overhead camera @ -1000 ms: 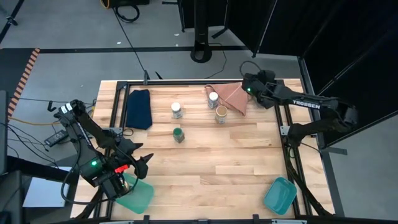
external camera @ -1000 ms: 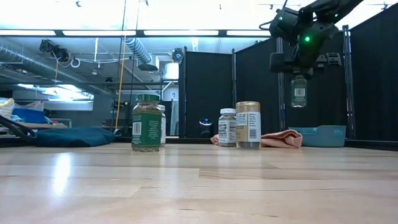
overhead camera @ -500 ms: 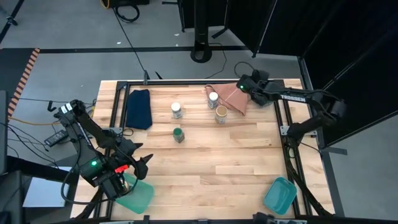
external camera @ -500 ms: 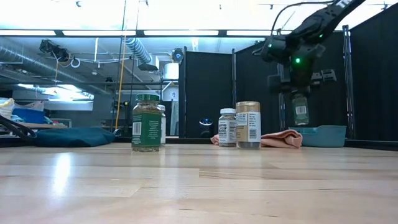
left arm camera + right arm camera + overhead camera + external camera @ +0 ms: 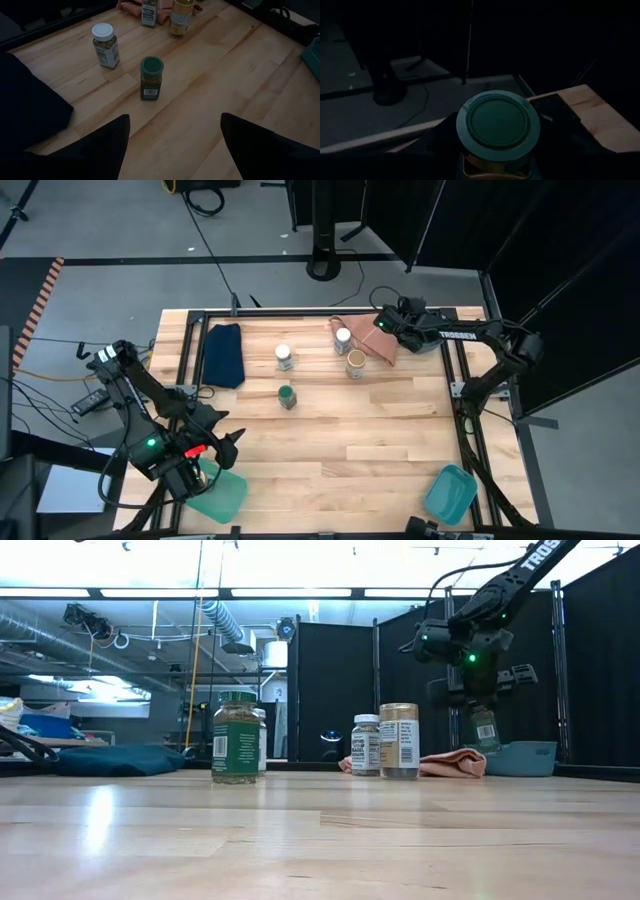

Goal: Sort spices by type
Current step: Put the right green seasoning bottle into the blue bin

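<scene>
My right gripper [image 5: 385, 323] is over the far right of the table, shut on a green-lidded spice jar [image 5: 485, 730] that hangs low over a teal bin. On the wood stand a second green-lidded jar [image 5: 287, 396], two white-lidded jars [image 5: 285, 357] [image 5: 343, 338] and a tan-lidded jar [image 5: 355, 364]. A sixth jar is not in sight. My left gripper [image 5: 228, 437] waits open near the near-left corner, its fingers spread wide in the left wrist view [image 5: 175, 130]. My right gripper pinches the green-lidded jar by its sides just below the lid [image 5: 498, 124], one finger on each side, coming from the side, tilted somewhat down. The jar hangs upright below the gripper; its base [image 5: 486, 747] is at the bin, and I cannot tell whether it touches.
A dark blue folded cloth [image 5: 223, 354] lies at the far left. Teal bins sit at the near-left corner [image 5: 218, 492], the near-right corner [image 5: 449, 493] and the far right. A black frame rail [image 5: 300, 314] runs along the far edge. Bare wood [image 5: 350, 450] fills the middle and near part.
My right gripper has moved mostly down, lowering the green-lidded jar to the teal bin at the far right. The jar stayed upright in the hold.
</scene>
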Controlling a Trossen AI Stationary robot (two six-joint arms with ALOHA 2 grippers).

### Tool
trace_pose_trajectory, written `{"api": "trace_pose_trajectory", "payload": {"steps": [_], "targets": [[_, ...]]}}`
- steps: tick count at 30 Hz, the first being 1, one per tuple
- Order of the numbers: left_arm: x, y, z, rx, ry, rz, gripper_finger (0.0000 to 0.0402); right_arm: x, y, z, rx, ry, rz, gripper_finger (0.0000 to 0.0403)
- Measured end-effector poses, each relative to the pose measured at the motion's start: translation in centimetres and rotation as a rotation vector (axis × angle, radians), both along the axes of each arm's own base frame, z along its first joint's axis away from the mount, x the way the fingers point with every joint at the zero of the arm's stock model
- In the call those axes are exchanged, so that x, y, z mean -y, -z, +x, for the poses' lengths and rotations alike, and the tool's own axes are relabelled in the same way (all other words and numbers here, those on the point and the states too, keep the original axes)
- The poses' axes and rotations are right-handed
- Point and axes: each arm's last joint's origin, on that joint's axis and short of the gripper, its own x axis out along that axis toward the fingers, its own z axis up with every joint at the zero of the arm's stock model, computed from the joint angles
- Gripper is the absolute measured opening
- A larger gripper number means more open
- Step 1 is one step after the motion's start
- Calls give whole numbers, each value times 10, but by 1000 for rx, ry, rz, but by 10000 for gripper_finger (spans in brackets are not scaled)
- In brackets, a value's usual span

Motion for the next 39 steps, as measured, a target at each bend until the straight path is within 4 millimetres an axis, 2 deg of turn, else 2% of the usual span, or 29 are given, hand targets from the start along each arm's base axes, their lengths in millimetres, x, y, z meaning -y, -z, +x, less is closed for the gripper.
{"api": "trace_pose_trajectory", "payload": {"steps": [18, 39], "targets": [[0, 0, 0, 0, 0, 0, 316, 14, 2, -14, 47, 75, 29, 209], [-1, 0, 1, -12, 7, 16, 317, 20, 4, -18, 90, 65, 102, 238]]}}
